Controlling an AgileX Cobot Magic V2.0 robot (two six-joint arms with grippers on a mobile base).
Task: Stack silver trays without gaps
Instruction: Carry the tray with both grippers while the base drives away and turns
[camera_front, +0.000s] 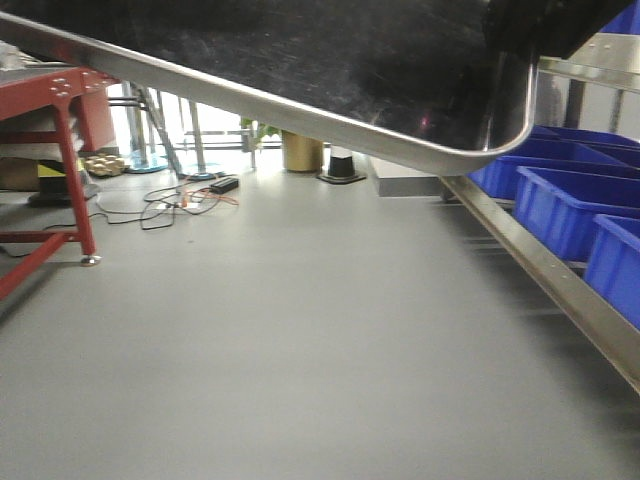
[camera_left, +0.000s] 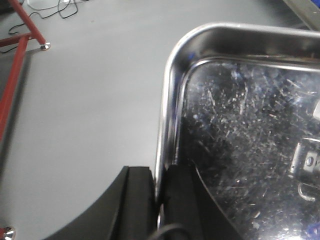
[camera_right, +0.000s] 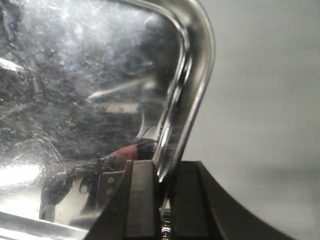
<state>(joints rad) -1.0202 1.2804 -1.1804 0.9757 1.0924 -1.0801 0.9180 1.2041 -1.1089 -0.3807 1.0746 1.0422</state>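
Silver tray (camera_front: 330, 60) hangs tilted in the air above the floor (camera_front: 300, 350), with the left end effector (camera_left: 159, 182) and right end effector (camera_right: 162, 175) each pinching its rim. Thin grips though, so uneven arm moves could twist it loose.

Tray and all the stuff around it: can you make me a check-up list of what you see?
Surface: grey floor, smooth.
Job's things: one tray, held up in the air and tilted; no second tray seen.
Clutter: a gold cylinder standing far back on the floor.
Grippers: left gripper and right gripper each have jaws shut on the tray's rim.
Cables: black and orange cables lying loose on the floor, back left.
Surroundings: red frame on the left; blue bins on a steel rack on the right.
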